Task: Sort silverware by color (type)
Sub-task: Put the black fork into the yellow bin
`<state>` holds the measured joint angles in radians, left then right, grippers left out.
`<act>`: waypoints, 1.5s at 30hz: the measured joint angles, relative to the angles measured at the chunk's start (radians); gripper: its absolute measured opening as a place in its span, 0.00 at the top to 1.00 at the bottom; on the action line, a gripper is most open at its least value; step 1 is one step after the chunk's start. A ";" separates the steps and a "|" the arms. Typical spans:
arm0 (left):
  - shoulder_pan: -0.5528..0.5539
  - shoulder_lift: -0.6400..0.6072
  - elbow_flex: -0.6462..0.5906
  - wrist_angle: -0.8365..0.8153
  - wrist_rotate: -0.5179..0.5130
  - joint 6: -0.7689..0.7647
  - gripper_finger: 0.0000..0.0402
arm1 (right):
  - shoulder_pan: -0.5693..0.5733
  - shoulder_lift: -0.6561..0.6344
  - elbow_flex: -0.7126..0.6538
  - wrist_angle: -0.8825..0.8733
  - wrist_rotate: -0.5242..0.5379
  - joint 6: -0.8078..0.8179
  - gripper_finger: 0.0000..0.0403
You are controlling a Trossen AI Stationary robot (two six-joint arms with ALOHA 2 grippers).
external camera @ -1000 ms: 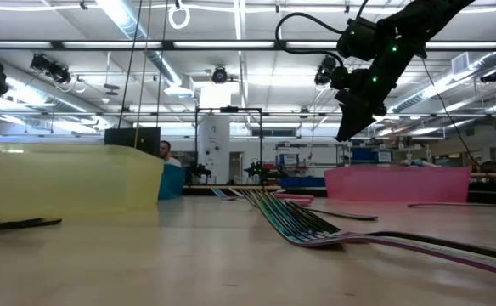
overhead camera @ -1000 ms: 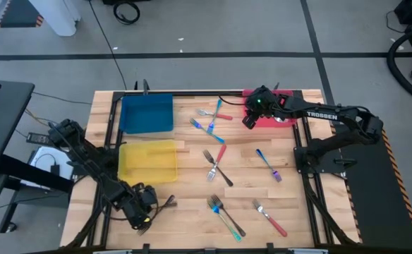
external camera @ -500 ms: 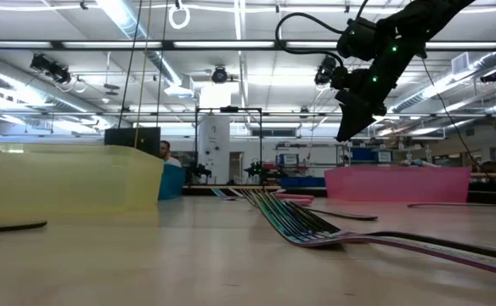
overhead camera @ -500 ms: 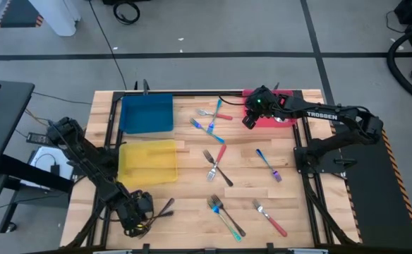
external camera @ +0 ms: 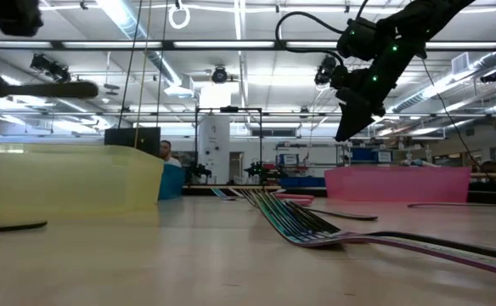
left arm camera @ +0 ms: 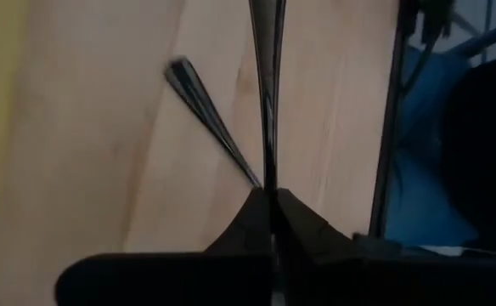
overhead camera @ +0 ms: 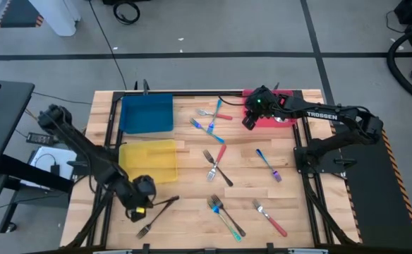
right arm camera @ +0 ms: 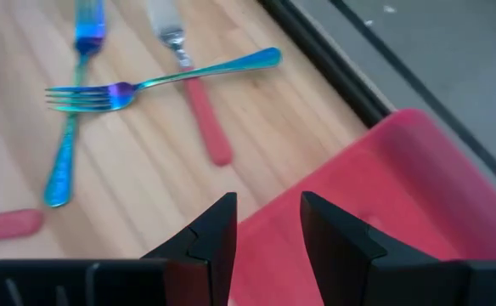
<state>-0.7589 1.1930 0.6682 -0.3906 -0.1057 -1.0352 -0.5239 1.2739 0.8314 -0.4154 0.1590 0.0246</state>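
Note:
My left gripper is shut on a dark grey fork above the table's near left part, just nearer than the yellow tray. In the low view that fork hangs level, high above the table. A second dark fork lies flat on the table near the near edge. My right gripper is open and holds nothing, hovering over the left edge of the red tray. Red-handled and teal forks lie crossed on the wood beyond it. My left gripper pinches the dark grey fork between its two fingers at one end; the fingers hide which end. The fork runs straight on from the fingertips, edge-on in the wrist view. It is lifted clear and about level, its free end pointing toward the table's right.
A blue tray sits at the far left, the yellow one in front of it. Several forks lie scattered over the middle and right of the table, among them a crossed pair and a pair near the near edge.
My left gripper has risen from the table near the near edge and moved a little toward the yellow tray, carrying one dark fork up with it. The second dark fork stayed on the table. My right arm kept still.

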 joint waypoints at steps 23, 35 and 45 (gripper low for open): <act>0.482 -0.296 0.001 -0.569 0.003 0.326 0.98 | 0.000 0.000 0.000 0.081 -0.082 0.007 0.65; 0.711 -0.296 -0.051 -0.498 0.049 0.594 0.97 | 0.000 0.000 0.000 0.110 -0.083 0.010 0.65; 0.722 -0.296 -0.140 -0.433 0.105 0.570 0.97 | 0.000 0.000 0.000 0.110 -0.083 0.009 0.65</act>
<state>-0.0364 0.8973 0.5279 -0.8236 -0.0009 -0.4648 -0.5240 1.2739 0.8314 -0.3056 0.0765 0.0332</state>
